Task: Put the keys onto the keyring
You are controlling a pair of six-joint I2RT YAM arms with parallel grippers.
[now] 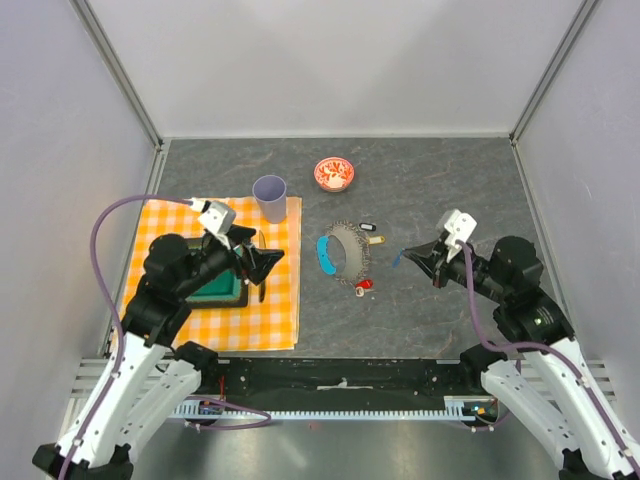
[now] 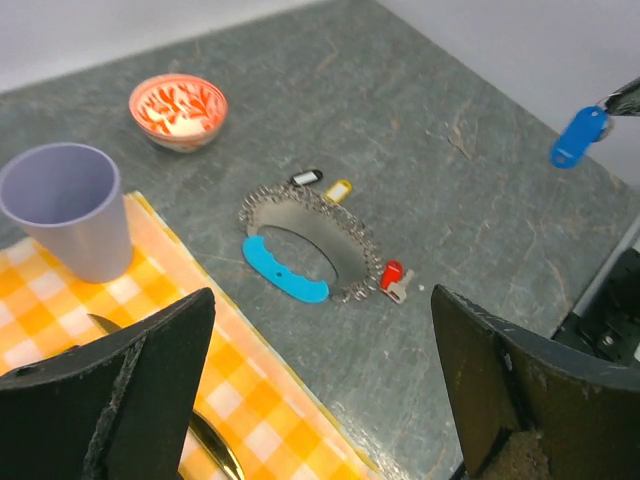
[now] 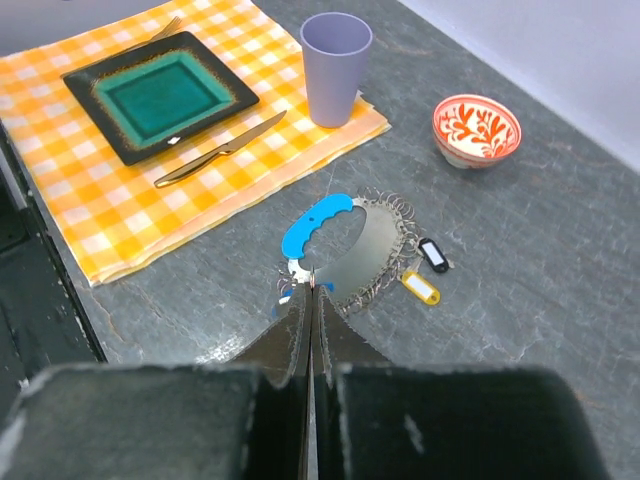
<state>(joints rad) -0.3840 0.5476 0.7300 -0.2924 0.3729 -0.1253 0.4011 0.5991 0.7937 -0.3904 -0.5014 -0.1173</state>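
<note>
1. Your left gripper (image 1: 264, 266) hangs over the near right part of an orange checked placemat (image 1: 260, 325). Its two fingers (image 2: 120, 390) are spread wide, with nothing between them.
2. Your right gripper (image 1: 408, 256) is over the grey table (image 1: 450, 180), to the right of the keyring. Its tips are pressed together on a blue key (image 2: 578, 138), which dangles from them.
3. The keyring (image 1: 362, 256) lies flat on the table between your two grippers. It is a broad, curved grey metal plate with small rings along its outer edge and a bright blue handle on its left side.
4. Three more keys lie on the table around the keyring. A black-and-white key (image 1: 366, 226) sits just beyond the far edge, with a yellow key (image 1: 378, 239) just beside it to the right.
5. A red key (image 1: 365, 285) lies at the keyring's near edge. You cannot tell whether it is hooked onto a small ring or only touching it.
6. A lilac cup (image 1: 270, 197) stands upright on the far right corner of the placemat. A red-and-white bowl (image 1: 333, 173) sits on the bare table beyond the keyring.
7. A square teal plate (image 3: 160, 95) rests on the placemat, with a knife (image 3: 222, 150) lying just beside it.
</note>
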